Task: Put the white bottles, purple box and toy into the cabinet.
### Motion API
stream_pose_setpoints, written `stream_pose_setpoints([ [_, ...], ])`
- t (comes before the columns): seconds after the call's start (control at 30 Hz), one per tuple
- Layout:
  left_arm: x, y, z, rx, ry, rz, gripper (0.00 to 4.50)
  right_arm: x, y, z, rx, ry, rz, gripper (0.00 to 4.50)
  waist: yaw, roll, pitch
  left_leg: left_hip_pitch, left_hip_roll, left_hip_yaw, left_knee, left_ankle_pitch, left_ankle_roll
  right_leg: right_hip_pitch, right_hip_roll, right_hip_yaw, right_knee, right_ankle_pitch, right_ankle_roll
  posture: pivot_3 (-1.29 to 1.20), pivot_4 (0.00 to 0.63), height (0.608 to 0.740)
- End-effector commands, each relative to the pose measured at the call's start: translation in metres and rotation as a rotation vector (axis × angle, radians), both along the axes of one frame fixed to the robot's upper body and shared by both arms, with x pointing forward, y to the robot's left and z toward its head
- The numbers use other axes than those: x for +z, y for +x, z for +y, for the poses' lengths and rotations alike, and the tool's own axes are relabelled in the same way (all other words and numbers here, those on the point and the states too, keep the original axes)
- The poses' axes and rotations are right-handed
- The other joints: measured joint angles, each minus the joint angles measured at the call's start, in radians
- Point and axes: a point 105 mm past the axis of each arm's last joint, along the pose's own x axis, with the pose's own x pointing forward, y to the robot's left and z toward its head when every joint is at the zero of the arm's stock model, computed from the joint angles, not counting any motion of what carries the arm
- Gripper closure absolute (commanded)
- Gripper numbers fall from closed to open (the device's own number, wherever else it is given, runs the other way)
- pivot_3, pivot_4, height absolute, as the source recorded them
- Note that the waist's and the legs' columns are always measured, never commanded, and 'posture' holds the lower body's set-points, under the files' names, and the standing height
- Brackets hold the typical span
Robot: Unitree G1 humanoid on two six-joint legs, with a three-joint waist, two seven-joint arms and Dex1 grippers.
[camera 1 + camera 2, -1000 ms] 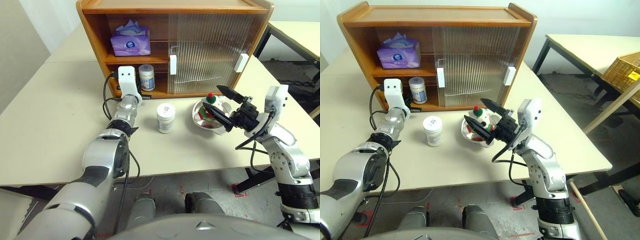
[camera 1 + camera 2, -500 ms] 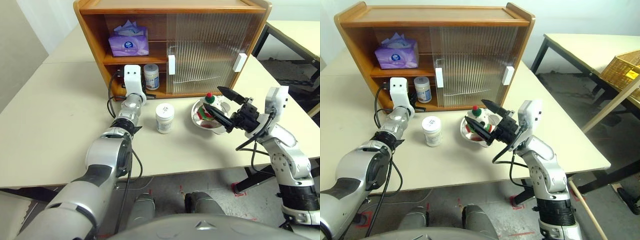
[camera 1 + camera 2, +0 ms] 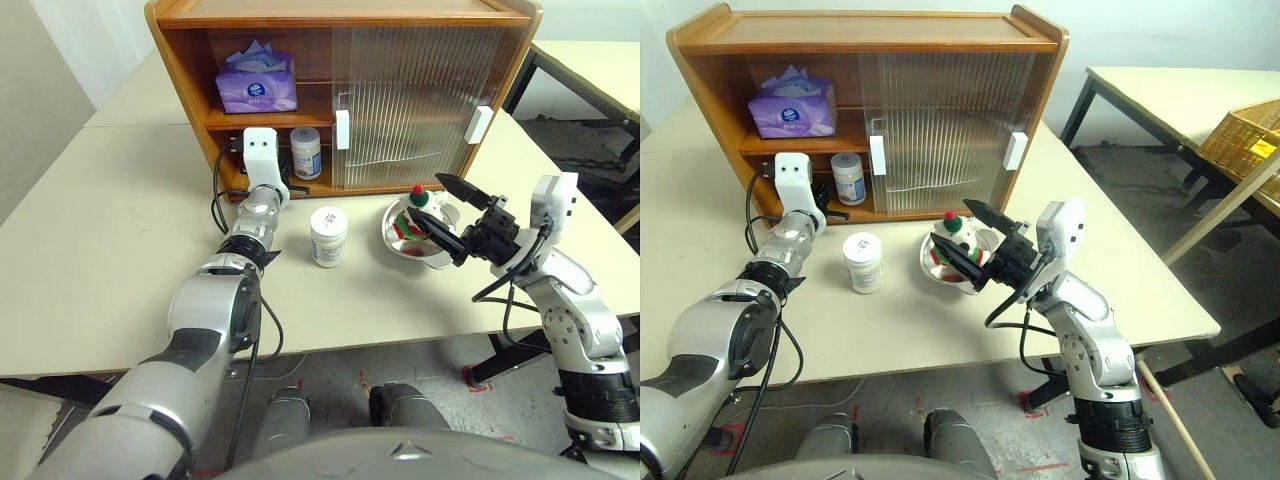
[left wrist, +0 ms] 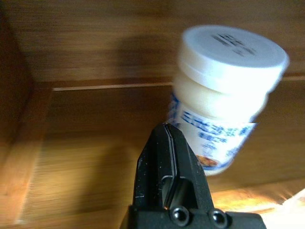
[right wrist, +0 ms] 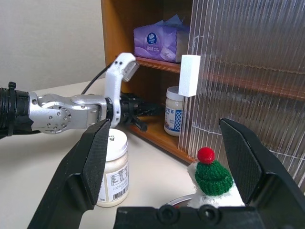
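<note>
The wooden cabinet stands open on its left half. On its upper shelf lies the purple box. One white bottle stands upright on the lower shelf. My left gripper is shut and empty, reaching into that shelf just beside the bottle. A second white bottle stands on the table in front of the cabinet. The toy, in a green hat with a red pompom, sits in a steel bowl. My right gripper hovers open around the toy, not touching it.
Ribbed sliding doors with white handles cover the cabinet's right part. A black cable loops from my left wrist over the table. Another table and a wicker basket lie to the right. Bare tabletop lies to the left.
The head view has shifted slightly. My left arm and the bottle on the shelf have moved slightly; neither my right arm nor any other object has visibly moved.
</note>
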Motion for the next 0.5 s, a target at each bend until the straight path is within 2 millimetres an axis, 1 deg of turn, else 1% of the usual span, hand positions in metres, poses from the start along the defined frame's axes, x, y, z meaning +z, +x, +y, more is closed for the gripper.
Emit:
stream_pose_setpoints([
  [0.03, -0.004, -0.005, 0.012, -0.001, -0.017, -0.025, 4.46, 0.001, 0.001, 0.002, 0.012, -0.009, -0.005, 0.00, 0.000, 0.000, 0.000, 0.000, 0.000, 0.000, 0.000, 0.000, 0.000, 0.000, 0.000, 0.000, 0.000, 0.000, 0.000, -0.01, 0.057, 0.740],
  [0.17, -0.008, -0.010, 0.017, -0.020, -0.023, -0.041, 4.46, 0.001, 0.003, 0.002, 0.019, -0.009, -0.003, 0.00, 0.001, 0.000, 0.000, 0.000, 0.000, 0.000, 0.000, 0.000, 0.000, 0.000, 0.000, 0.000, 0.000, 0.000, 0.000, 0.01, 0.062, 0.740],
  [0.33, -0.020, -0.029, 0.037, -0.083, 0.013, -0.069, 4.46, 0.000, 0.004, 0.005, 0.039, -0.011, -0.001, 0.00, 0.004, 0.000, 0.000, 0.000, 0.000, 0.000, 0.000, 0.000, 0.000, 0.000, 0.000, 0.000, 0.000, 0.000, 0.000, 0.03, 0.063, 0.740],
  [0.4, -0.018, -0.035, 0.040, -0.130, 0.012, -0.082, 4.46, 0.000, 0.005, 0.005, 0.043, -0.011, -0.001, 0.00, 0.005, 0.000, 0.000, 0.000, 0.000, 0.000, -0.001, 0.000, -0.001, 0.000, 0.000, 0.000, 0.001, 0.000, 0.000, 0.03, 0.064, 0.740],
  [0.5, -0.011, -0.046, 0.041, -0.260, -0.002, -0.090, 4.46, -0.002, 0.005, 0.007, 0.056, -0.011, 0.003, 0.00, 0.011, 0.000, 0.000, -0.001, 0.000, 0.000, -0.001, -0.001, -0.001, -0.001, 0.000, 0.000, 0.001, 0.000, 0.000, 0.05, 0.062, 0.740],
])
